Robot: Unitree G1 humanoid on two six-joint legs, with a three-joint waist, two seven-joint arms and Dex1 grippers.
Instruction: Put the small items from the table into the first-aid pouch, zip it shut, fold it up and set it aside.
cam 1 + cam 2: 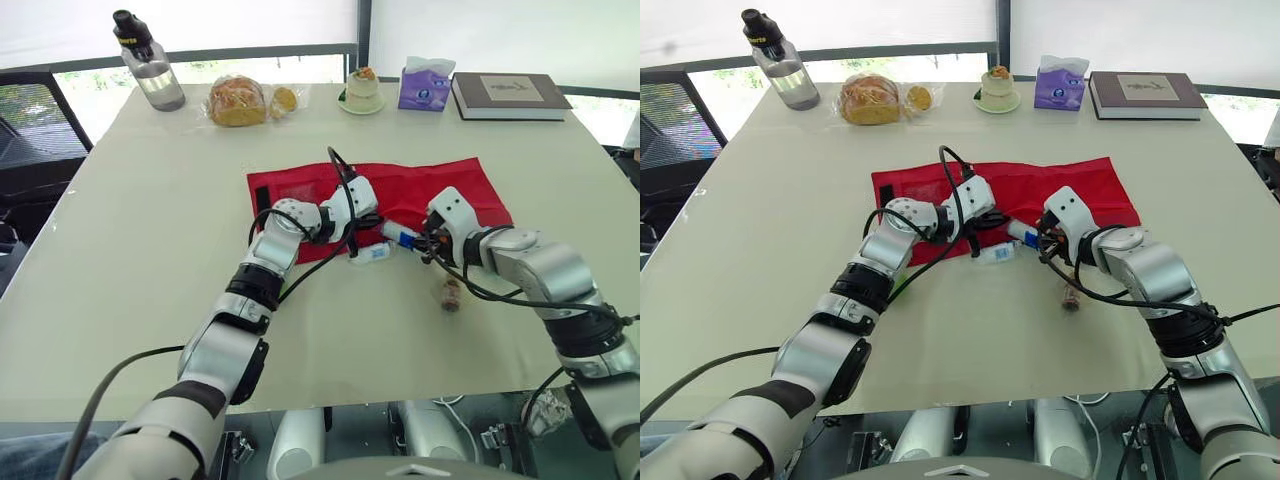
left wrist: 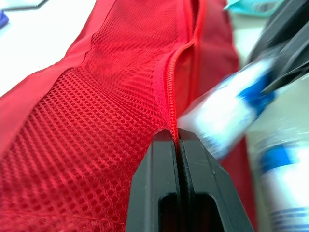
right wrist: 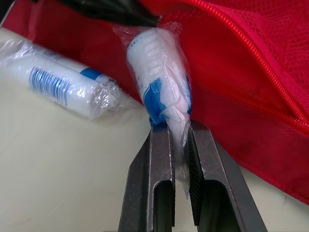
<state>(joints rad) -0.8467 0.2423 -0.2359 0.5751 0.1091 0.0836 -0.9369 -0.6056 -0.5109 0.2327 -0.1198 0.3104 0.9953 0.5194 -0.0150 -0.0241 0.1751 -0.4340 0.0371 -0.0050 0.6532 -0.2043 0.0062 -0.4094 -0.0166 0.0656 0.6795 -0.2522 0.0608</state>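
At the middle of the table (image 1: 150, 220), the head views show the red first-aid pouch (image 1: 440, 185) lying flat, with both grippers meeting at its near edge. The left gripper (image 1: 368, 218) sits on the pouch. Just beside it, the right gripper (image 1: 425, 242) carries a wrapped gauze roll (image 1: 398, 236) whose long axis points toward the left gripper and the pocket mouth. A second roll (image 1: 372, 253) lies against the pouch edge, and a small brown item (image 1: 451, 294) lies apart by the right forearm.

The left wrist view adds that its fingers are pinched closed on the zipper edge (image 2: 169, 82) of the mesh pocket (image 2: 82, 130), with the roll's nose just beside the gap.

The right wrist view shows its fingers nearly closed, clamping only the roll's loose plastic tail. I judge that a slippery hold for pushing.
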